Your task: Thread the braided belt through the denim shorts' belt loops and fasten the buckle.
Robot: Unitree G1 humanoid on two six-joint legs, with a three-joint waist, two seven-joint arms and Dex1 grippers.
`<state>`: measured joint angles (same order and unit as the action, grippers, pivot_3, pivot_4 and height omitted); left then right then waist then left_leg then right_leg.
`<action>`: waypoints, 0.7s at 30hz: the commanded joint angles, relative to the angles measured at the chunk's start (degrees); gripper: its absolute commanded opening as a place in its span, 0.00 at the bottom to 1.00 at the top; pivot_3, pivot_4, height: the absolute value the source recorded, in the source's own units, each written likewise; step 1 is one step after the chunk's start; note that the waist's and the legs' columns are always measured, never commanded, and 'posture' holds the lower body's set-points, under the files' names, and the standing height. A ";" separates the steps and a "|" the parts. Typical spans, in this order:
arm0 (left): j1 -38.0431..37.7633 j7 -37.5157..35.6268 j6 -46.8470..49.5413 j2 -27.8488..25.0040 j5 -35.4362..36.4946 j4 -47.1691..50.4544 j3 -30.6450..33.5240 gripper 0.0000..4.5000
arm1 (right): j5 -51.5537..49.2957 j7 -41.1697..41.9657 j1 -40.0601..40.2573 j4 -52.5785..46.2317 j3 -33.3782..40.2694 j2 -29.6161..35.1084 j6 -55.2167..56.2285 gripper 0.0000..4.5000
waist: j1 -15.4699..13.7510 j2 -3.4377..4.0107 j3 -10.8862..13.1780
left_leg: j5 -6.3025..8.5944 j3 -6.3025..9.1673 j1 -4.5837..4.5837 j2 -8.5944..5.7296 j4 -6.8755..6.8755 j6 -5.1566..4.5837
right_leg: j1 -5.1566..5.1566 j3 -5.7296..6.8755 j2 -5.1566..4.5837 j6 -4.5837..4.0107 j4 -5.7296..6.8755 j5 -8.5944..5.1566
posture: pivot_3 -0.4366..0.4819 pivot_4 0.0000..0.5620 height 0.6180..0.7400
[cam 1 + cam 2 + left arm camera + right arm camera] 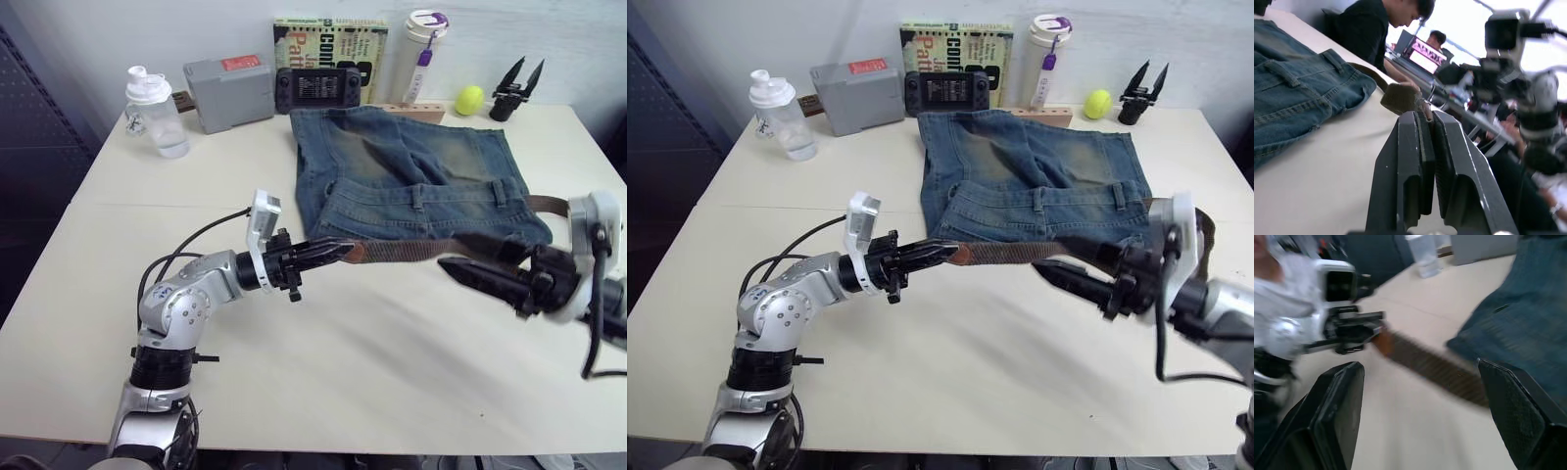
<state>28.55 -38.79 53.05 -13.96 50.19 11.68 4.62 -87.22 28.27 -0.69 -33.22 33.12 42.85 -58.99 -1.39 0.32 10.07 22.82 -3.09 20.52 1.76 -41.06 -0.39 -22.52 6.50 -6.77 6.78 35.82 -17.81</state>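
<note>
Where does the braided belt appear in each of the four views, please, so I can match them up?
Left eye view: the braided belt stretches from the left gripper rightward along the shorts' near edge.
Right eye view: the same strip, mid-picture.
Left wrist view: its end sits just beyond the closed fingertips.
Right wrist view: a blurred brown band between the open fingers.
Shared landmark: the shorts.
</note>
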 commanded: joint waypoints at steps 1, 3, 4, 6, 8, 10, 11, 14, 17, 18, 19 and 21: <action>0.32 6.32 3.99 2.30 7.83 2.69 4.44 0.00 | -17.44 -15.05 7.54 -4.66 -6.34 -4.72 7.48 0.87 | 0.03 -0.02 -0.01 | 0.00 -0.03 -0.01 0.01 0.01 0.00 | 0.00 -0.02 0.02 0.00 -0.02 0.00 | 0.48 0.27 0.92; 0.41 7.56 4.95 2.10 8.30 3.06 4.30 0.00 | -21.63 -23.05 8.69 -5.65 -12.36 -10.55 13.69 0.87 | 0.19 -0.02 -0.01 | 0.00 -0.06 -0.02 0.01 0.00 0.00 | -0.01 -0.06 0.03 0.00 -0.02 0.00 | 0.48 0.27 0.92; 0.38 7.73 5.19 1.80 8.28 3.33 3.87 0.00 | -22.49 -26.27 8.37 -5.91 -15.36 -13.63 16.28 0.87 | 0.35 -0.02 -0.02 | 0.00 -0.15 -0.07 0.00 0.02 0.00 | -0.02 -0.13 0.04 0.00 -0.03 0.00 | 0.48 0.27 0.92; 0.38 7.93 5.63 1.50 8.55 3.71 3.35 0.00 | -22.36 -29.74 7.41 -6.20 -19.20 -18.19 19.62 0.87 | 0.38 0.02 -0.03 | 0.00 -0.21 -0.10 0.01 0.03 0.00 | -0.02 -0.19 0.08 0.00 -0.03 0.00 | 0.48 0.27 0.92; 0.45 8.21 6.00 1.46 9.27 3.83 3.38 0.00 | -21.30 -32.96 6.71 -4.99 -21.70 -22.41 23.05 0.87 | 0.36 0.01 -0.03 | 0.00 -0.28 -0.12 0.02 0.04 0.01 | -0.05 -0.27 0.12 -0.01 -0.06 0.00 | 0.48 0.27 0.92; 0.63 8.20 6.34 1.24 9.86 3.93 3.44 0.00 | -21.15 -36.39 6.16 -2.95 -23.40 -27.77 27.44 0.87 | 0.13 0.02 -0.03 | 0.00 -0.28 -0.11 0.01 0.06 0.01 | -0.07 -0.28 0.11 -0.01 -0.07 -0.01 | 0.48 0.27 0.92; 0.80 8.24 6.34 1.09 9.86 3.85 3.42 0.00 | -20.48 -36.64 6.21 -3.03 -24.09 -29.05 28.29 0.87 | 0.02 0.01 -0.03 | 0.00 -0.26 -0.11 0.01 0.06 0.01 | -0.07 -0.28 0.12 -0.01 -0.07 0.00 | 0.48 0.27 0.92; 1.11 8.29 6.42 0.61 10.11 3.20 3.33 0.00 | -19.05 -36.80 5.74 -3.60 -24.79 -32.39 31.02 0.87 | 0.07 0.02 -0.03 | 0.00 -0.25 -0.09 -0.03 0.06 0.01 | -0.07 -0.34 0.11 -0.01 -0.10 0.00 | 0.48 0.27 0.92; 1.12 8.11 6.42 0.44 10.37 3.18 3.05 0.00 | -16.77 -36.57 4.86 -2.74 -25.67 -33.20 31.86 0.87 | 0.15 0.02 -0.04 | 0.00 -0.28 -0.09 -0.02 0.06 0.01 | -0.07 -0.35 0.13 -0.01 -0.12 0.00 | 0.48 0.27 0.92; 1.13 8.04 6.47 0.42 10.46 3.18 2.92 0.00 | -16.21 -36.49 4.35 -2.26 -25.77 -33.63 32.42 0.87 | 0.16 0.03 -0.04 | 0.00 -0.28 -0.09 0.00 0.07 0.01 | -0.07 -0.35 0.15 -0.01 -0.12 0.00 | 0.48 0.27 0.92; 1.10 7.90 6.52 0.34 10.46 3.14 2.74 0.00 | -15.82 -36.41 3.84 -1.81 -25.80 -34.05 33.00 0.87 | 0.19 0.03 -0.04 | 0.00 -0.28 -0.10 0.00 0.07 0.01 | -0.07 -0.35 0.15 -0.01 -0.12 -0.01 | 0.48 0.27 0.92; 1.10 7.63 6.42 0.08 10.19 3.10 2.38 0.00 | -15.41 -36.37 3.11 -1.18 -25.84 -34.65 33.63 0.87 | 0.19 0.03 -0.04 | 0.00 -0.29 -0.10 0.01 0.08 0.01 | -0.08 -0.36 0.16 -0.01 -0.12 -0.01 | 0.48 0.27 0.92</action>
<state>28.72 -30.23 59.68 -13.60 58.91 13.07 7.37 -102.73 -8.63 2.70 -33.56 7.19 8.45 -26.16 -1.20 0.35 10.03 22.82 -3.40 20.42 1.76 -40.98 -0.38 -22.60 6.14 -6.62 6.77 35.69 -17.82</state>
